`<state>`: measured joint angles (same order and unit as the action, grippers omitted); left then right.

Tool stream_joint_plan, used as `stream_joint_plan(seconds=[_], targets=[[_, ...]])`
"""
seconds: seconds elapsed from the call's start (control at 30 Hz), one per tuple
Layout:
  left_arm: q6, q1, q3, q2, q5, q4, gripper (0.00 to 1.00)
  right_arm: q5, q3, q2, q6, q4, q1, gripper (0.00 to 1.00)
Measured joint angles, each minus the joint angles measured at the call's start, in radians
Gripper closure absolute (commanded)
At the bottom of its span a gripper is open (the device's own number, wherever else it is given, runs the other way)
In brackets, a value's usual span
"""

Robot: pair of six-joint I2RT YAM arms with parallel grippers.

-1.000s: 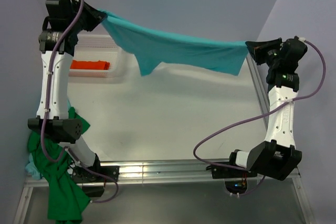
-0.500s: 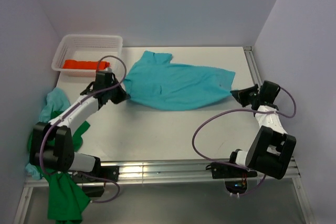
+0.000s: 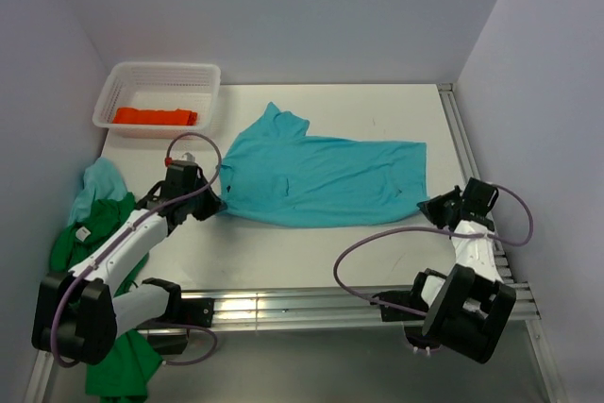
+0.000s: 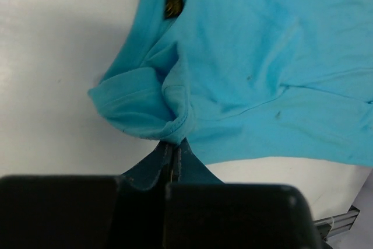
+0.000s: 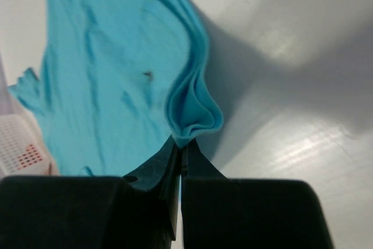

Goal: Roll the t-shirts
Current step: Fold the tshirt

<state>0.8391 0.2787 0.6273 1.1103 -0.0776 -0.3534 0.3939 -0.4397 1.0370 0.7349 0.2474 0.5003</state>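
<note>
The turquoise t-shirt (image 3: 316,176) lies spread flat on the white table, stretched left to right. My left gripper (image 3: 213,203) is shut on its near left corner, seen bunched at the fingertips in the left wrist view (image 4: 173,141). My right gripper (image 3: 427,208) is shut on its near right corner, a fold of cloth pinched in the right wrist view (image 5: 182,143). The orange t-shirt (image 3: 156,117) lies folded in the basket. The dark green t-shirt (image 3: 90,247) and the pale blue t-shirt (image 3: 96,184) are heaped at the table's left edge.
A white mesh basket (image 3: 203,71) stands at the back left. A metal rail (image 3: 283,304) runs along the near edge, another along the right edge (image 3: 464,143). Grey walls close in the back and sides.
Both arms have come down from holding the turquoise t-shirt stretched in the air. They have drawn it toward the near side and laid it flat on the table.
</note>
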Motion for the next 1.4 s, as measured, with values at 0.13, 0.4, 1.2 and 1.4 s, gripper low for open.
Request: stream_joint_plan(seconds=[0.13,0.4,1.2,1.4], targets=[[0.024,0.002,-0.052,-0.051,0.008,-0.042,0.94,-0.05,0.055,-0.103,-0.015,0.09,0.013,1.0],[0.099,0.046,-0.085,-0.172,0.066,-0.101,0.3,-0.196,0.056,-0.279,0.0,0.264,0.015,0.31],[-0.039,0.059,0.409,0.026,0.245,-0.105,0.04,-0.168,-0.184,-0.273,-0.029,0.277,0.005,0.36],[-0.118,-0.039,0.637,0.406,0.04,0.042,0.02,-0.151,-0.191,-0.168,-0.03,0.146,-0.11,0.32]])
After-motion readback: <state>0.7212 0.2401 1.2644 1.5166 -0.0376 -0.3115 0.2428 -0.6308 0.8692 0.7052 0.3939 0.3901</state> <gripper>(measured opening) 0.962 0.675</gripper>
